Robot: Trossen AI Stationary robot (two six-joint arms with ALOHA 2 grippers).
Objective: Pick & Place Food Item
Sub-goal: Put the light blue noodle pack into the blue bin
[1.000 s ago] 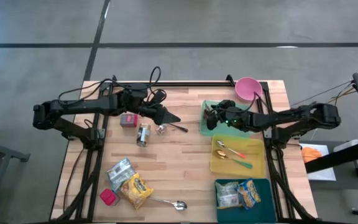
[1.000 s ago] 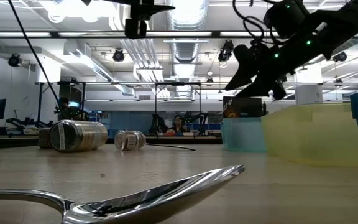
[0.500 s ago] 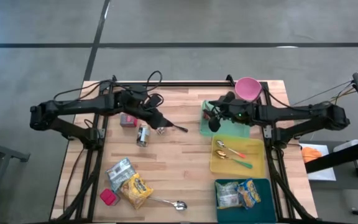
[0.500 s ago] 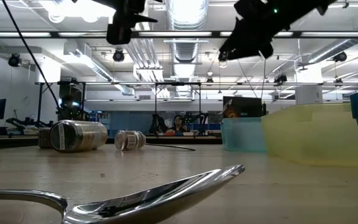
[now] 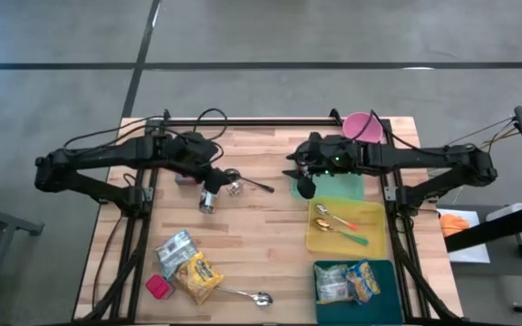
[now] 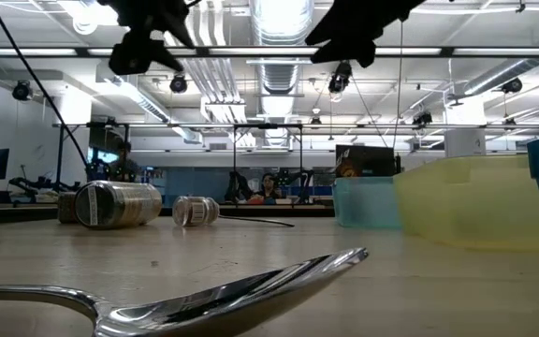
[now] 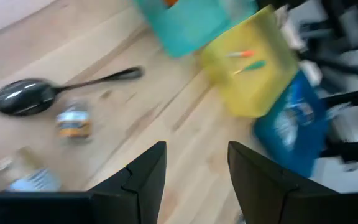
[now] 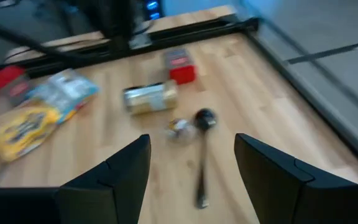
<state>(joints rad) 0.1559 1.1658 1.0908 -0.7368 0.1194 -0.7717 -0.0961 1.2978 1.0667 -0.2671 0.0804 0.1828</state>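
Nearest us, at the counter's (image 5: 243, 235) front edge, lies a metal spoon (image 5: 247, 296); it fills the foreground of the low view. Just left of it we see a yellow snack bag (image 5: 195, 276), a silver packet (image 5: 176, 247) and a small red tub (image 5: 159, 287). On the front right sits the dark teal bin (image 5: 391, 299) w/ two snack packets (image 5: 349, 282) already inside. Behind it is the yellow bin (image 5: 375, 243), holding two spoons w/ orange and green handles (image 5: 341, 226).

Mid-counter, a tin can (image 5: 208, 196) lies on its side, w/ a smaller jar (image 5: 234, 188) just beside it and a dark ladle (image 5: 247, 183) reaching away to the right. A red box (image 5: 186, 177) shows partly under the left arm.

The left gripper (image 5: 217, 169) hovers above the can and jar, touching neither; in its wrist view the jaws stand apart w/ nothing between them. The right gripper (image 5: 299, 177) hangs over the left edge of the light green tray (image 5: 352, 187), jaws likewise parted and empty, per its wrist cam. In the low view both show only as dark shapes up top.

Farthest back, a pink bowl (image 5: 363, 127) sits at the rear right corner. Beyond the counter the low view shows a workshop room and prob. a person far off, too small to be sure.
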